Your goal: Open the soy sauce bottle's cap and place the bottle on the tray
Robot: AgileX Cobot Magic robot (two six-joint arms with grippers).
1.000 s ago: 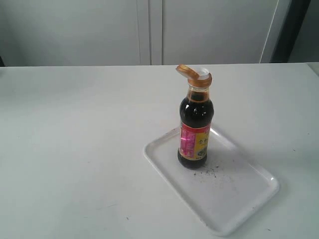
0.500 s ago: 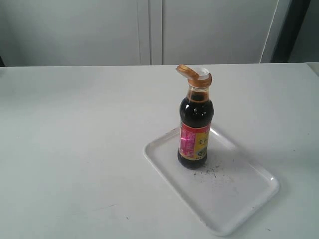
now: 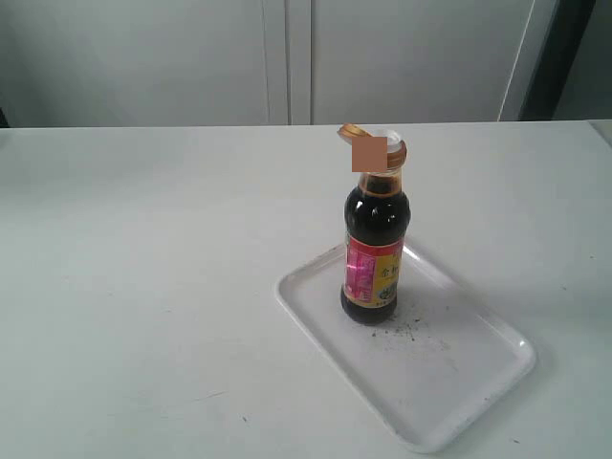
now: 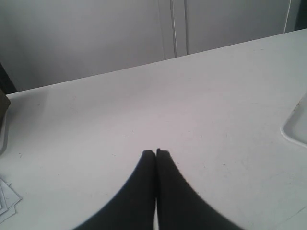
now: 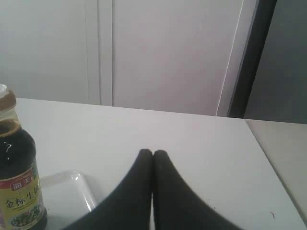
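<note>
The soy sauce bottle (image 3: 375, 258) stands upright on the white tray (image 3: 478, 368), near the tray's far left part; it also shows in the right wrist view (image 5: 17, 182). Its orange-tan cap (image 3: 356, 134) is flipped open to the left, the white spout bare; a flat brown square covers part of it. Neither arm appears in the exterior view. My left gripper (image 4: 156, 152) is shut over bare table, with a corner of the tray (image 4: 295, 129) off to one side. My right gripper (image 5: 153, 153) is shut and holds nothing, clear of the bottle.
Dark specks (image 3: 406, 330) lie on the tray beside the bottle. White cabinet doors (image 3: 287, 57) stand behind the table. Paper sheets (image 4: 7, 199) and a dark object (image 4: 4, 103) sit at the table's edge in the left wrist view.
</note>
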